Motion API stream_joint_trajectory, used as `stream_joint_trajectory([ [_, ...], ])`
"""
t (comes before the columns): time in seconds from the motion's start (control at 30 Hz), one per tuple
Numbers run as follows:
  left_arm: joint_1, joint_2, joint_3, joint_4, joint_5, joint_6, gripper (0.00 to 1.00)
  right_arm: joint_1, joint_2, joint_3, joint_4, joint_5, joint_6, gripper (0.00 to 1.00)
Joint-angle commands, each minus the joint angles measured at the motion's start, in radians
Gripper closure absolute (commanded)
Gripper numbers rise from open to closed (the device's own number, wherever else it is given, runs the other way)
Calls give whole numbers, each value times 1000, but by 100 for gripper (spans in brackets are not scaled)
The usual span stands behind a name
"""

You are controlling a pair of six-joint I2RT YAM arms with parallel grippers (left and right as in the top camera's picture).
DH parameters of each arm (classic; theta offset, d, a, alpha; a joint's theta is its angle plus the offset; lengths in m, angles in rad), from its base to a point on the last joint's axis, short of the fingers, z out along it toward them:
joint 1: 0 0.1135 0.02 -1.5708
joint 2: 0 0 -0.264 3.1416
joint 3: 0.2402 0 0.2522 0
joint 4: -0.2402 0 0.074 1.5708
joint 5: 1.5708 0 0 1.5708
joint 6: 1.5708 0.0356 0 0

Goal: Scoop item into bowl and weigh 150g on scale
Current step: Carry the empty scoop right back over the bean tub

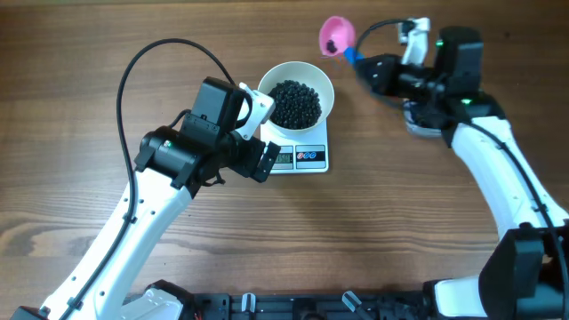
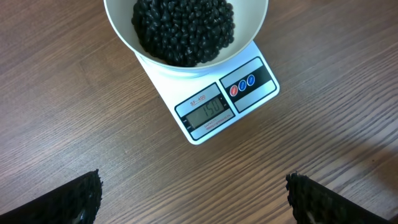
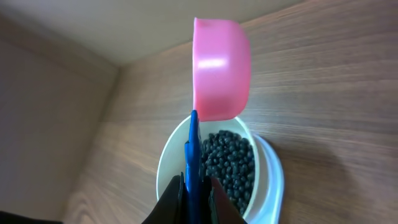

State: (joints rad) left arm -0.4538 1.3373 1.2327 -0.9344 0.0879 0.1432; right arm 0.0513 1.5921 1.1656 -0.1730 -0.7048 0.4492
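Note:
The white bowl (image 1: 267,89) stands on the scale (image 1: 311,158), heaped with the black item (image 1: 295,102). In the left wrist view the scale (image 2: 258,93) shows 150 on its display, below the bowl (image 2: 121,34) and the item (image 2: 183,28). My left gripper (image 1: 259,133) (image 2: 193,202) hovers open and empty just front-left of the scale. My right gripper (image 1: 364,65) (image 3: 194,202) is shut on the blue handle (image 3: 193,149) of a pink scoop (image 1: 336,36) (image 3: 221,68). It holds the scoop tilted on its side, up and to the right of the bowl (image 3: 165,168).
A black cable (image 1: 133,80) loops over the left arm. A black rail (image 1: 293,307) runs along the table's near edge. In the right wrist view a pale wall (image 3: 56,106) stands beyond the table's far edge.

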Motion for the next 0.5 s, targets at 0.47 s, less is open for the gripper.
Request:
stream_joint_trajectory([
  [0.47,-3,2,-8,3,15,-10,0,-429,-90,12,-81,-318,44,96],
])
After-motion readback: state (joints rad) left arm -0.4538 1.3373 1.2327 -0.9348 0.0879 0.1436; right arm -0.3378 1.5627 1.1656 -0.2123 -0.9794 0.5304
